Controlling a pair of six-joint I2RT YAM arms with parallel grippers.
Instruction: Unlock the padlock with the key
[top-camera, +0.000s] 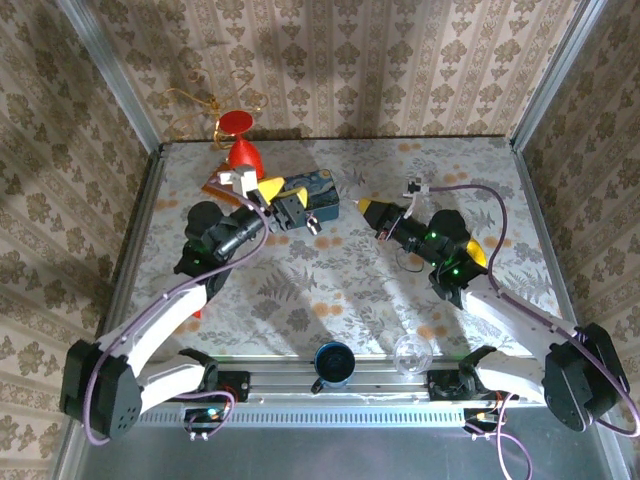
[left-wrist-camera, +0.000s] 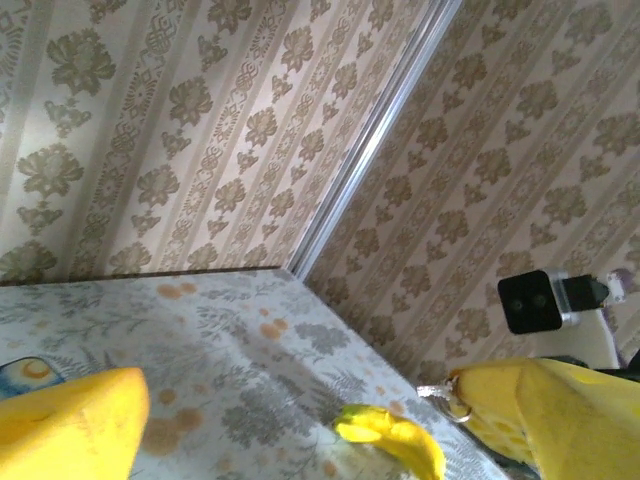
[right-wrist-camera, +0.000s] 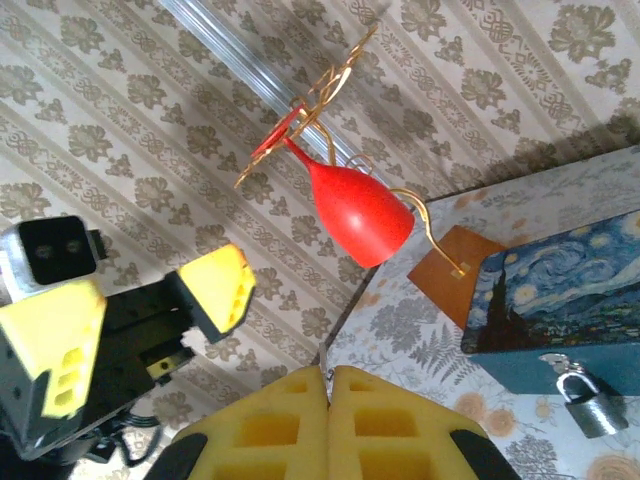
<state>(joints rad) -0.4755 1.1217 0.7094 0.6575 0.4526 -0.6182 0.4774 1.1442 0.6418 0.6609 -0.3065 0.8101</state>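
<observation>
The small grey padlock (right-wrist-camera: 585, 400) hangs on the front of a blue painted tin (right-wrist-camera: 560, 300), (top-camera: 318, 192), and shows in the top view as a speck (top-camera: 313, 225). My right gripper (right-wrist-camera: 328, 372) is shut on the key (right-wrist-camera: 324, 358), whose thin metal blade sticks out between the yellow fingertips. In the top view the right gripper (top-camera: 372, 208) hovers just right of the tin, pointing at it. My left gripper (top-camera: 283, 200) stands at the tin's left front corner, its yellow fingers (left-wrist-camera: 70, 420) wide open with nothing between them. A silvery ring (left-wrist-camera: 447, 397) shows at one fingertip.
A red goblet (top-camera: 243, 150) hangs upside down on a gold wire rack at the back left, above the rack's orange-brown base (right-wrist-camera: 455, 265). A blue mug (top-camera: 333, 362) and a clear cup (top-camera: 411, 352) stand at the near edge. Patterned walls close in the table (top-camera: 330, 290) on three sides.
</observation>
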